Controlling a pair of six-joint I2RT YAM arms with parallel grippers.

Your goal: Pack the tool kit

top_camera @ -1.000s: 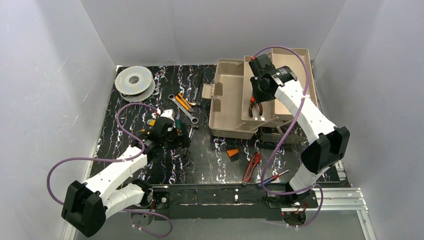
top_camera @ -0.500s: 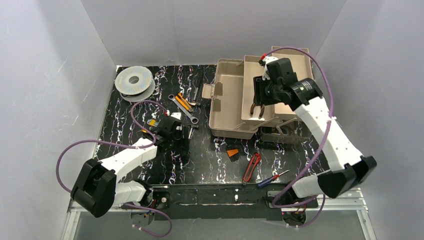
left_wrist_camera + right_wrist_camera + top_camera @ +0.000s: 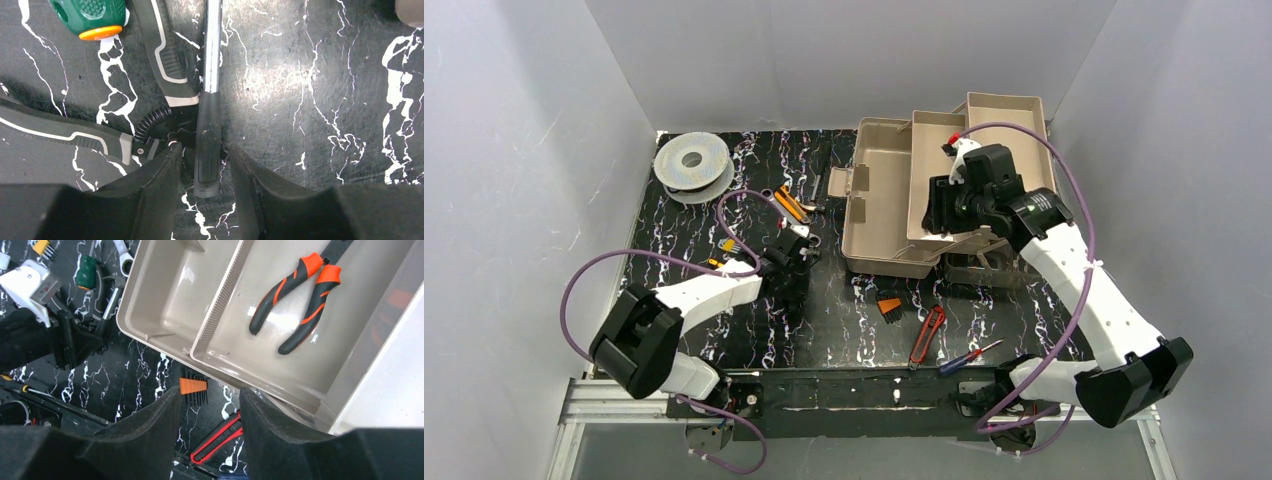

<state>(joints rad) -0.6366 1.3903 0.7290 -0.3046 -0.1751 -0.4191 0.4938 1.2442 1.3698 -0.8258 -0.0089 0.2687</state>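
Observation:
The tool kit point(image 3: 879, 200) lies open at the back right, beige, with its trays folded out. Orange-and-black pliers point(image 3: 295, 300) rest in one tray point(image 3: 350, 340). My right gripper point(image 3: 939, 205) hangs above that tray's near edge, open point(image 3: 210, 390), with nothing between its fingers. My left gripper point(image 3: 792, 285) is down on the black mat left of the kit. Its fingers point(image 3: 205, 147) straddle the black handle of a chrome-shafted tool point(image 3: 208, 125), with narrow gaps on both sides.
A grey wire spool point(image 3: 691, 162) sits at the back left, wrenches point(image 3: 792, 215) beside the kit. A green-handled screwdriver point(image 3: 90, 17) and black pliers point(image 3: 65, 132) lie next to the left gripper. Orange hex keys point(image 3: 889, 307), a red knife point(image 3: 927, 335) and a screwdriver point(image 3: 969, 355) lie in front.
The left gripper came down to the mat and its jaws narrowed around the tool handle. The right gripper moved toward the front over the tray, leaving the pliers there.

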